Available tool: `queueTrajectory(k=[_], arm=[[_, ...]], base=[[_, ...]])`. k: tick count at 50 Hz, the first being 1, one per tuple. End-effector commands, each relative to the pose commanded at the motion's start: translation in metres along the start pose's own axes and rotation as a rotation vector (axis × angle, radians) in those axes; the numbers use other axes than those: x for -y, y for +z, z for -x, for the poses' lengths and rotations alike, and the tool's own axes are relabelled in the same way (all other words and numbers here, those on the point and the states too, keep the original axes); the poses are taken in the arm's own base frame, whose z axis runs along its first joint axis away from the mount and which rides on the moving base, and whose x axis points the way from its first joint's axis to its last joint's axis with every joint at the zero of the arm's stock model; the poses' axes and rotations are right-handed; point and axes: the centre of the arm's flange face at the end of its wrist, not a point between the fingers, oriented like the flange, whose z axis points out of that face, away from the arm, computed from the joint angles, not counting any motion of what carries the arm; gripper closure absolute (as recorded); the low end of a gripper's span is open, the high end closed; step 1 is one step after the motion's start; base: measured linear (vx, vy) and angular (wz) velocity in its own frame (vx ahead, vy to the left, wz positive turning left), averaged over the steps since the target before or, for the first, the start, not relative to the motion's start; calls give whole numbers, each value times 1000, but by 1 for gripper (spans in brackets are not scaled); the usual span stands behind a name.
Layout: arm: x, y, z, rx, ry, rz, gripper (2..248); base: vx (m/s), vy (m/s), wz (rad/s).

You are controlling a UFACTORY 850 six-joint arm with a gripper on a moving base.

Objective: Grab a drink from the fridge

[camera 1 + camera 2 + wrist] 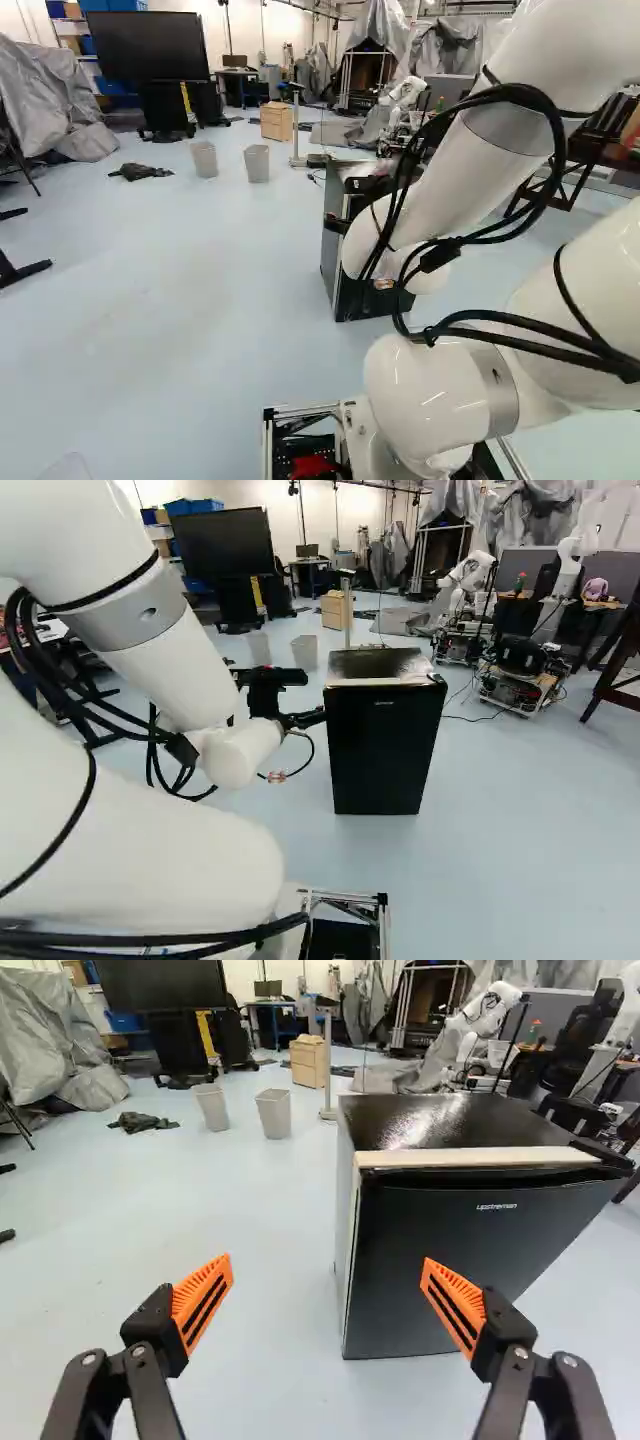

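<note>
Gripper (315, 718) stands wide. Black mini-fridge (450, 1235) sits ahead, one upright edge facing the finger gap; floor (270, 1220) extends alongside.

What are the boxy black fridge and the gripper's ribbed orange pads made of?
The fridge looks like painted metal, glossy on top, where light glares. The pads look like dull rubber or plastic: their ribs barely shine.
</note>
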Motion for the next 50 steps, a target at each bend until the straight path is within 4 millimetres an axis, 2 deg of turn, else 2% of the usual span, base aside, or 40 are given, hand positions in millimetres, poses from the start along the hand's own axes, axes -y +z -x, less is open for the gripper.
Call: queueTrajectory(k=[17, 50], arm=[[1, 3, -2, 2, 7, 4, 3], [20, 36, -17, 13, 123, 84, 3]], base=[[0, 0, 0], [0, 0, 0]])
